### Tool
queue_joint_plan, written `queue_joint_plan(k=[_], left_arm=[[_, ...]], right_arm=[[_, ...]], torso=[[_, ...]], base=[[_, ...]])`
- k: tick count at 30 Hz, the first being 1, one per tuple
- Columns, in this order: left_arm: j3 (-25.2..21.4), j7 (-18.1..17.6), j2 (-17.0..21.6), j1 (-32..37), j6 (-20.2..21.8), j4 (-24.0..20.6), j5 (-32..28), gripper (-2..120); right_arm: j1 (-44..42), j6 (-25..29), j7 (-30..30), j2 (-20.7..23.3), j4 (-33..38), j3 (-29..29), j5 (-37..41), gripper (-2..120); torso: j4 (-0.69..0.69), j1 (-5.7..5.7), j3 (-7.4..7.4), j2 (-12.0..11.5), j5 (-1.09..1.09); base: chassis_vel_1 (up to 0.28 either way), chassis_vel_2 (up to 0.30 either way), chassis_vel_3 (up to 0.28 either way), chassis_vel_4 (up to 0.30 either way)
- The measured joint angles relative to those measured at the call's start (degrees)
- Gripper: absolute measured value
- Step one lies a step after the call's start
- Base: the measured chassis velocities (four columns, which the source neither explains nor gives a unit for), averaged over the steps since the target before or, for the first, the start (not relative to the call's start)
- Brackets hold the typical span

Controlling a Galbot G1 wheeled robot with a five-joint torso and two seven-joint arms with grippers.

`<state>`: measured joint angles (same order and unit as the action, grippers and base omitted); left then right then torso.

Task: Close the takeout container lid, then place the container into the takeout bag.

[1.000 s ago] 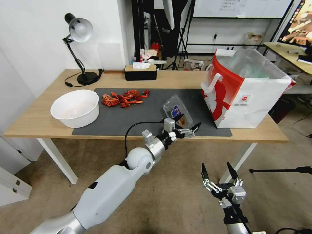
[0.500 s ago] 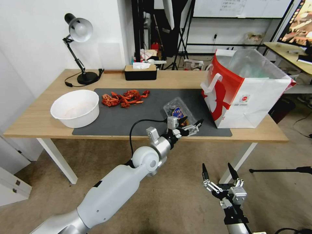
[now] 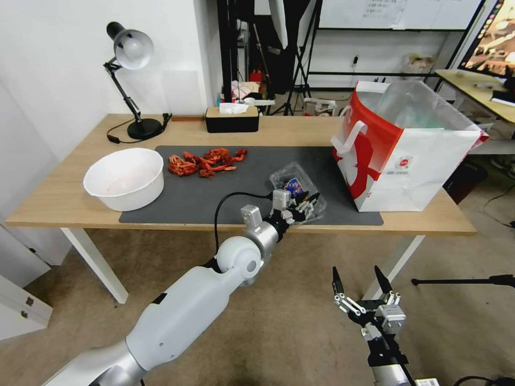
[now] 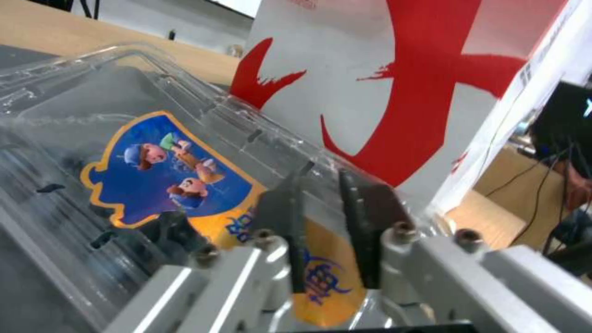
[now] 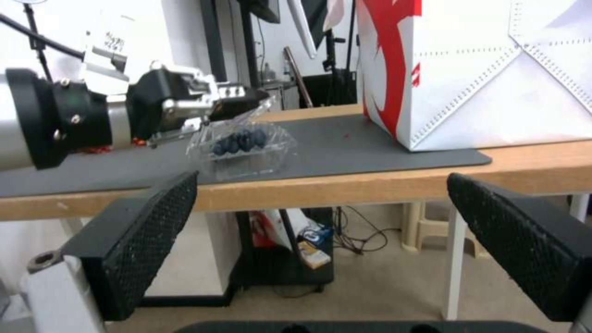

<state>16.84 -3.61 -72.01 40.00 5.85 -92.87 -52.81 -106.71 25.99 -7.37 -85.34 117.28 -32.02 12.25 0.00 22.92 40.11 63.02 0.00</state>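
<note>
Wood table (image 3: 64,206) w/ grey mat (image 3: 225,182), white bowl (image 3: 124,178), lamp (image 3: 131,80), tissue box (image 3: 232,119), takeout bag (image 3: 407,145).

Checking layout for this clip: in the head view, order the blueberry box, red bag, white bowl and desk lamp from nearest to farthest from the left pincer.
1. Blueberry box: under the left pincer, on the mat.
2. Red bag: to its right.
3. White bowl: far to its left.
4. Desk lamp: table's back left corner.

No legible text: lid (image 4: 185,152) sticker (image 4: 179,180) shows cartoon figures, blue lettering unreadable; takeout bag (image 3: 413,161) logo too small.
</note>
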Motion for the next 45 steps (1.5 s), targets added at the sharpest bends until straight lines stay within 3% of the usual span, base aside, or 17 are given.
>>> queue_joint_plan(k=[1,3,7,10,11,14,16,18,21,35,45], left_arm=[[0.00,0.00,0.00,0.00,0.00,0.00,0.00,15],[0.15,0.34,0.12,-0.06,0.06,0.24,1.00,4],[0.16,0.76,0.26,-0.09,0.04,0.63,1.48,0],[0.08,1.61,0.70,-0.13,-0.44,1.25,1.95,0],[0.08,1.61,0.70,-0.13,-0.44,1.25,1.95,0],[-0.21,2.11,1.14,-0.14,-1.02,1.53,1.96,0],[-0.23,2.20,1.19,-0.13,-1.11,1.54,1.96,0],[-0.23,2.46,1.44,0.03,-1.71,1.57,1.91,0],[-0.17,2.57,1.58,0.16,-1.88,1.52,1.86,0],[0.52,2.91,1.27,-0.21,-2.70,2.25,1.03,0],[1.99,3.31,0.83,-1.32,-3.51,3.24,0.80,0]], right_arm=[[0.00,0.00,0.00,0.00,0.00,0.00,0.00,100],[0.51,-1.64,0.18,0.56,0.88,-0.14,1.69,100],[1.35,-4.75,0.54,1.39,2.57,-0.42,5.35,100],[3.78,-11.97,2.30,4.03,6.99,-1.22,16.16,100],[3.78,-11.97,2.30,4.03,6.99,-1.22,16.16,100],[8.45,-19.44,5.46,8.13,11.50,-2.29,30.43,100],[9.43,-20.58,6.07,8.95,12.15,-2.48,33.15,100],[14.29,-26.10,8.53,12.77,13.50,-3.17,43.97,100],[17.49,-29.54,9.88,15.31,13.17,-3.23,49.02,100],[28.76,-35.31,13.70,23.68,6.02,0.06,57.21,100],[38.78,-42.41,17.76,30.27,1.72,2.67,65.02,100]], torso=[[0.00,0.00,0.00,0.00,0.00],[0.00,0.00,0.00,0.00,0.00],[0.00,0.00,0.00,0.00,0.00],[0.00,0.00,0.00,0.00,0.00],[0.00,0.00,0.00,0.00,0.00],[0.00,0.00,0.00,0.00,0.01],[0.01,0.00,0.00,0.00,-0.01],[0.00,0.00,0.00,0.00,0.00],[0.01,0.00,0.00,0.00,0.00],[-0.02,0.00,0.00,-0.01,0.00],[0.02,0.00,0.01,0.00,0.00]], base=[[0.000,0.000,0.000,0.000],[0.000,0.000,0.000,0.000],[0.000,0.000,0.000,0.000],[0.000,0.000,0.000,0.000],[0.000,0.000,0.000,0.000],[0.000,0.000,0.000,0.000],[0.000,0.000,0.000,0.000],[0.000,0.000,0.000,0.000],[0.000,0.000,0.000,0.000],[0.000,0.000,0.000,0.000],[0.000,0.000,0.000,0.000]])
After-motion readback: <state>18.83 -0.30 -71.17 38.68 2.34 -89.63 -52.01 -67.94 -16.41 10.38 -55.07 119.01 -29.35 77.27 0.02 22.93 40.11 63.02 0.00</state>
